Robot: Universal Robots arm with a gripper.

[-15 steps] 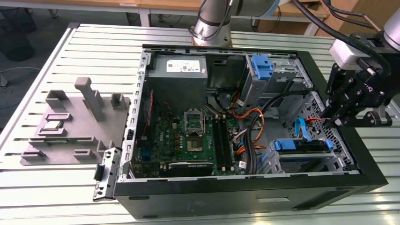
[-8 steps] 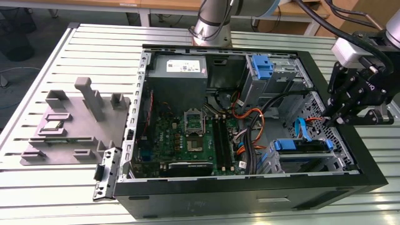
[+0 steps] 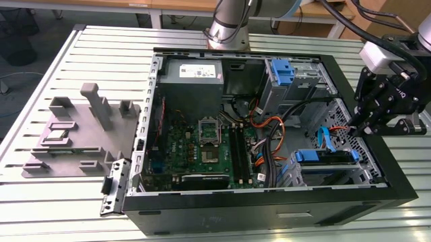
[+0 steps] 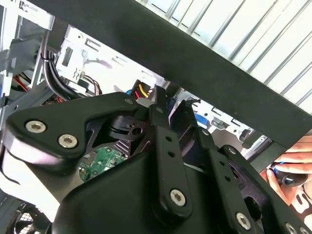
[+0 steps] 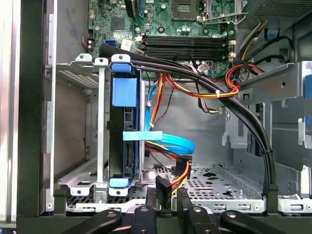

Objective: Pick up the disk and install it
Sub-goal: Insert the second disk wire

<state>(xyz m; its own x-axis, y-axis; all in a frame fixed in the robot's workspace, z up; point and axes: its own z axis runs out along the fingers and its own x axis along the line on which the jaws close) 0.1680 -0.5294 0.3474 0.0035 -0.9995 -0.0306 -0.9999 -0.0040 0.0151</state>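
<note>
A: Item one, the disk [image 5: 122, 141]?
B: Seated on edge in its metal cage [image 5: 83, 180], blue rails at both ends, inside the case [image 3: 269, 201]. In the exterior view the cage sits at about 4 o'clock of the case's interior, and the disk [image 3: 325, 157] shows there mostly as a black strip with blue ends. Its label cannot be made out.

A: Item two, the hand?
B: The hand [image 3: 360, 128] hangs over the case's rim at about 3 o'clock in the exterior view, tipped toward the cage. In the first wrist view its fingertips [image 5: 151, 202] sit close together with cable plugs [image 5: 168, 183] just beyond them; nothing is visibly gripped. Whether the tips fully meet, I cannot tell.

A: Anything else?
B: Black linkage covers most of the second wrist view; a person's fingers [image 4: 297, 163] show at its edge. Grey fixture [image 3: 74, 146] on the worktop [image 3: 40, 212], at 9 o'clock of the case.
</note>
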